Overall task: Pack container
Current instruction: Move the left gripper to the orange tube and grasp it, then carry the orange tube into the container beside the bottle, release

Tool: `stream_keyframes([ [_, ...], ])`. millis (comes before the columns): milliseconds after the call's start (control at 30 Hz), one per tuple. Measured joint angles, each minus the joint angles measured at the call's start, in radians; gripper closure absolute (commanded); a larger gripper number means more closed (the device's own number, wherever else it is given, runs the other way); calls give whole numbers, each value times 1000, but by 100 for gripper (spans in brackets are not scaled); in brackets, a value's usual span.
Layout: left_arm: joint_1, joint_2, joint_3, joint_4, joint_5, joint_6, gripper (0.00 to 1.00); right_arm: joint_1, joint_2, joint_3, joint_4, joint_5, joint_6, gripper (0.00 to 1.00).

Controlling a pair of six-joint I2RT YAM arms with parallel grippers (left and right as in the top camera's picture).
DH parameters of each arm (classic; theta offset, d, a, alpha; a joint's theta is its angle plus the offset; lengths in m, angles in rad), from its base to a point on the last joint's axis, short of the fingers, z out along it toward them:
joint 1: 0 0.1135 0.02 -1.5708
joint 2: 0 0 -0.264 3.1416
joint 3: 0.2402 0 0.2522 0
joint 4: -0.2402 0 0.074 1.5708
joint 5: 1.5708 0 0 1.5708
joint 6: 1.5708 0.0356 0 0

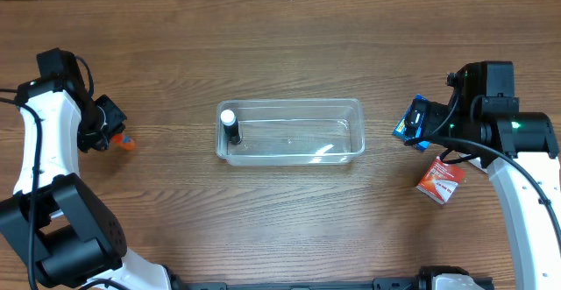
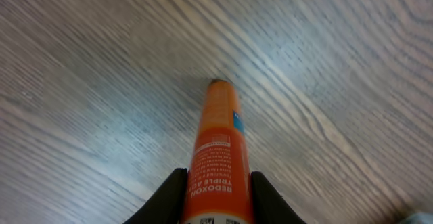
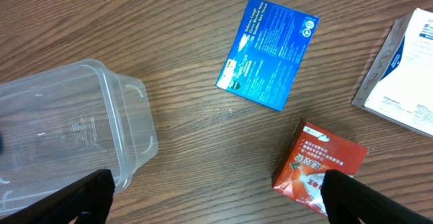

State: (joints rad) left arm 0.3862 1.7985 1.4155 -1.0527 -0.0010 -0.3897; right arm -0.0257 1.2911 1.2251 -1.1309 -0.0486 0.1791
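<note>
Orange REDOXON TRIPLE tube (image 2: 218,136) pinched in left end effector (image 2: 218,187); right end effector (image 3: 220,193) spread wide beside clear container (image 3: 101,95).

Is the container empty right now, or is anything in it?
Not empty. Overhead, the container holds one small dark bottle, white-capped, at its image-left end; nothing else shows inside.

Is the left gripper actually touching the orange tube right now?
Touching. In the left wrist view the left gripper has both fingers against the orange tube, no gap visible.
</note>
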Motion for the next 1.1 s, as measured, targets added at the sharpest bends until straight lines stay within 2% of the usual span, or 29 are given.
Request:
stream_keyframes([
  [167,-40,-46,35,-161,40,0,96,0,0,0,1,0,0,0],
  [267,-196,-207,132,-284,56,0,96,0,0,0,0,0,0,0],
  [333,-358,-303,199,-359,70,-4,96,0,0,0,1,0,1,0],
  [400,-506,-323,212,-370,72,-31,95,0,0,0,1,0,1,0],
  [500,-641,-269,212,-365,58,-58,96,0,0,0,-1,0,1,0],
  [833,-693,56,212,-308,26,-76,96,0,0,0,-6,0,0,0],
  [1100,-727,76,172,-250,8,-76,96,0,0,0,-6,0,1,0],
])
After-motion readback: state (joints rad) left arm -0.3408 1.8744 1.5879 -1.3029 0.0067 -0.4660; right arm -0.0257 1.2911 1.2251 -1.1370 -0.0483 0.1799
